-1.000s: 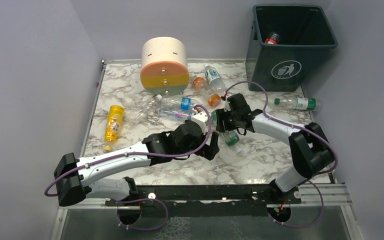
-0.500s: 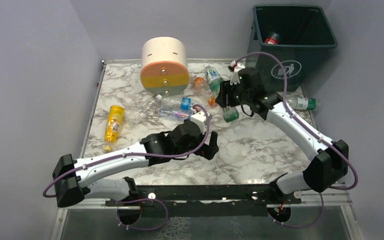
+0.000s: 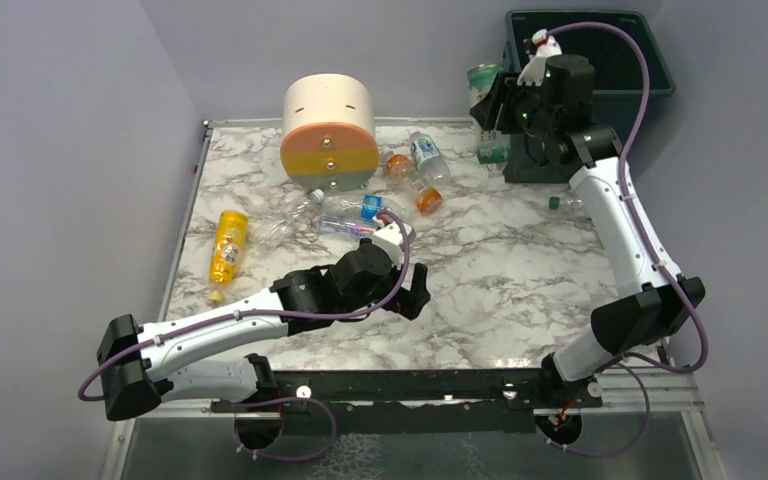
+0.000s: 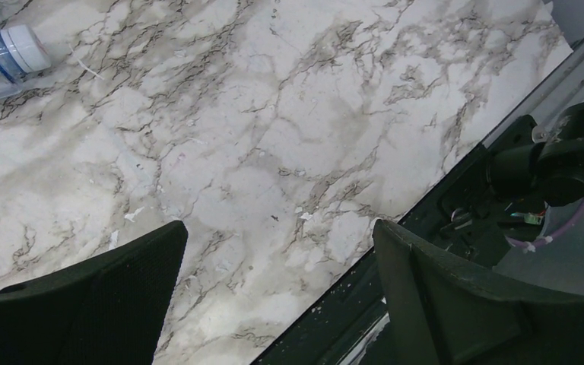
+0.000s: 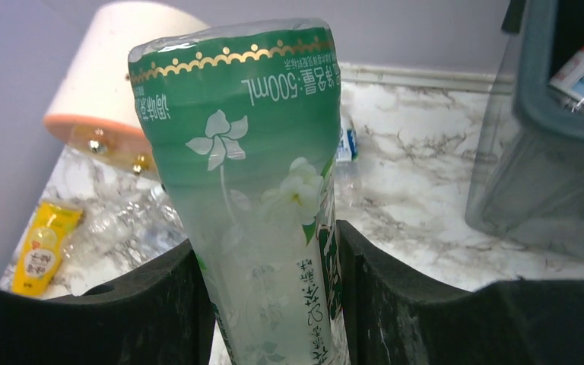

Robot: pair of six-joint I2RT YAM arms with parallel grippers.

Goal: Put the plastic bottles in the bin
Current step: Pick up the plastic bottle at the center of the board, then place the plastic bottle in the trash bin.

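Green-labelled bottle [image 5: 251,137] clamped in right tool [image 5: 268,258], aloft just outside the left rim of the bin [image 3: 657,72]. Left tool [image 4: 277,228] released, fingers spread, low over marble worktop [image 4: 274,114]. Other bottles [image 3: 360,208] lie on worktop.

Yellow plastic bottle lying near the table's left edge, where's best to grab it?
Grip the yellow plastic bottle across its mid-body, coming from above: it lies flat on its side, long axis running roughly near to far, so jaws close across its narrow width.
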